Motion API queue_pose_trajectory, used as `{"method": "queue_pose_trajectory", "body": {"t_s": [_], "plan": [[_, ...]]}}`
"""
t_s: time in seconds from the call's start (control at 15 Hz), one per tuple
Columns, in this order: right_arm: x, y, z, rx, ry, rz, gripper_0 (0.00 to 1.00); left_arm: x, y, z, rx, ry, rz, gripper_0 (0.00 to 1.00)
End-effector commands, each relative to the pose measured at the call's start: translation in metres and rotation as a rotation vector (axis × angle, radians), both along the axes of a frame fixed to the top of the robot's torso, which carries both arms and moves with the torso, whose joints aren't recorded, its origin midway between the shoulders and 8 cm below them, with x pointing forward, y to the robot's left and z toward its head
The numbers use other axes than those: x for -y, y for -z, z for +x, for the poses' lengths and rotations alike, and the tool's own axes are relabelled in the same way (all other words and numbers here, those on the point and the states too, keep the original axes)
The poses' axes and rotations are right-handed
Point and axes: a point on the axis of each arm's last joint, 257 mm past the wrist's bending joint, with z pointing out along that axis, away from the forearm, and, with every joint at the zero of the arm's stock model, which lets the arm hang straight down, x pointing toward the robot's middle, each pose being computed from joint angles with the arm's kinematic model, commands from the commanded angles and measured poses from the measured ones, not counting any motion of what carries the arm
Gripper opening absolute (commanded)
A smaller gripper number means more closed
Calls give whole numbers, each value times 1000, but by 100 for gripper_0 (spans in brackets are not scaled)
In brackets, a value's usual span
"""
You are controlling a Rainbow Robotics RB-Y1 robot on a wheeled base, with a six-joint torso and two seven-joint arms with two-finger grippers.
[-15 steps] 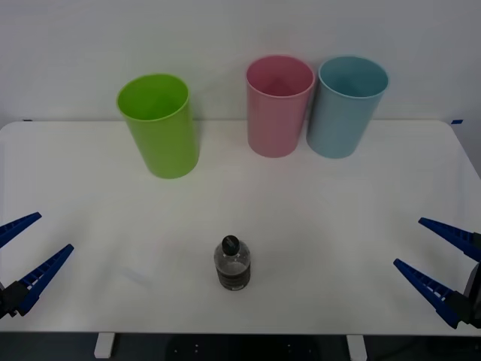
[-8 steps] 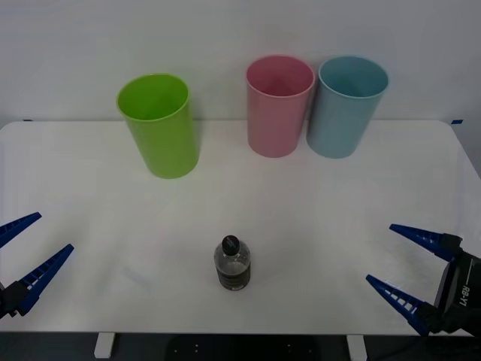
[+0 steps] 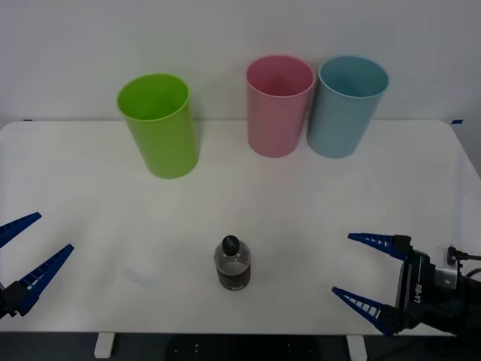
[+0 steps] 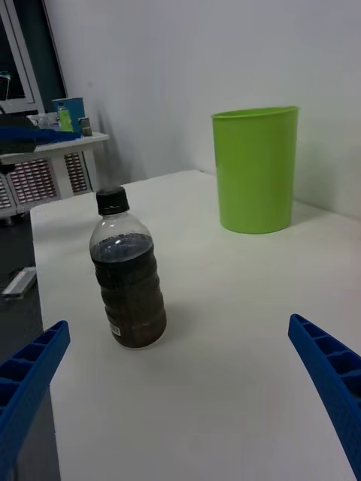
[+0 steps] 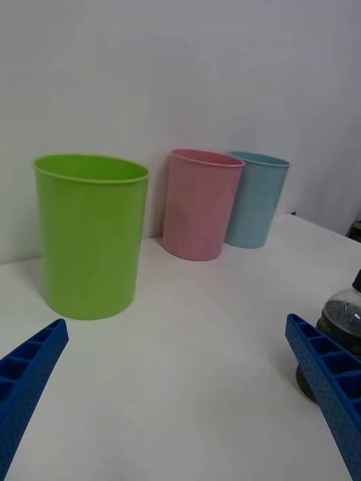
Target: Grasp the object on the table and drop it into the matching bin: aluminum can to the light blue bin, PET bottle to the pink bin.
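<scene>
The PET bottle (image 3: pixel 232 263) stands upright on the white table (image 3: pixel 90 180), near the front edge and about midway across. The right gripper (image 3: pixel 359 268) sits low over the table off to the bottle's right, its two blue ribbed fingers spread wide apart and pointing toward the bottle, with a clear stretch of bare tabletop between the fingertips and the bottle. From the right wrist camera the bottle (image 4: pixel 128 270) stands ahead of the gripper (image 4: pixel 180 353), nearer one finger than the other, not between them. The left gripper (image 3: pixel 26 244) waits at the table's front left corner, well apart from the bottle, fingers also spread.

The bottle is small and clear, with a black cap, a rounded shoulder and dark contents filling most of the body. Behind it, along the far side of the table, stand the lime green bin (image 3: pixel 158 124), the pink bin (image 3: pixel 278 105) and the light blue bin (image 3: pixel 346 105), the pink and blue ones just beside each other
</scene>
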Motion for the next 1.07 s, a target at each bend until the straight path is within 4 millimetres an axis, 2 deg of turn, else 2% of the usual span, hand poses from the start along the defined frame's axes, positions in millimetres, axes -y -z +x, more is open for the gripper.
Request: {"method": "queue_pose_trajectory", "body": {"t_s": [0.07, 0.67, 0.87, 1.07], "plan": [[-20, 13, 7, -18, -25, 0, 100, 0, 0, 0, 0, 0, 0, 100], [-87, 42, 21, 17, -61, -82, 100, 0, 0, 0, 0, 0, 0, 100], [-105, 51, 26, 75, -53, -128, 100, 0, 0, 0, 0, 0, 0, 100], [-126, 55, 28, 80, -58, -135, 100, 0, 0, 0, 0, 0, 0, 100]]}}
